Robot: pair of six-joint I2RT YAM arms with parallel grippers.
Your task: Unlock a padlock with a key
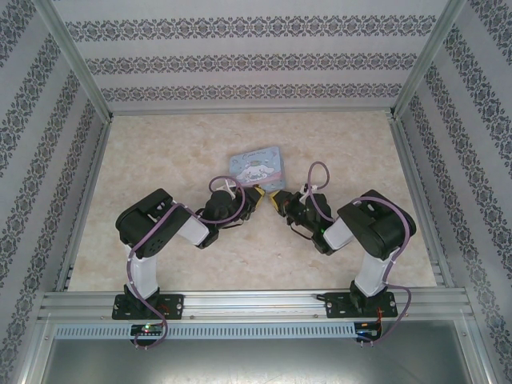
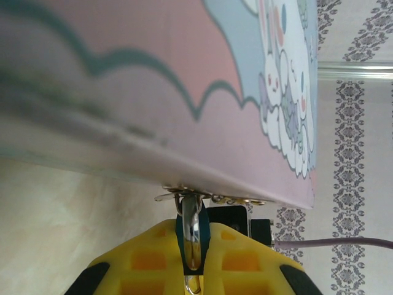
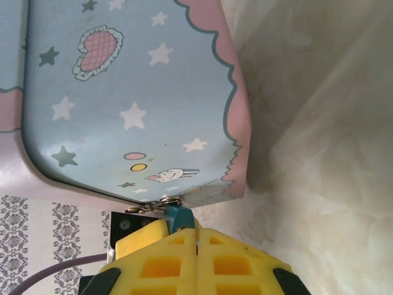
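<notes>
While left pincer [image 2: 191,258] clamps padlock [image 2: 192,233] at tin's [image 2: 184,92] near-edge hasp [image 2: 212,198], right pincer [image 3: 196,236], closed tight, points at it from the right; key can't be made out.

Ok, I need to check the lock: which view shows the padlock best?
Left wrist: the padlock sits at the tin's clasp, shiny loop clear between yellow fingers. Right wrist shows a teal sliver of it; from the top it is too small to tell.

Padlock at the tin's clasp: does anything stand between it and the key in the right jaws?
Nothing visible does. The padlock hangs at the clasp of the tin, pinched by the left gripper, jaws shut. The right gripper, shut on what looks like the key, has its yellow tip close to that clasp.
</notes>
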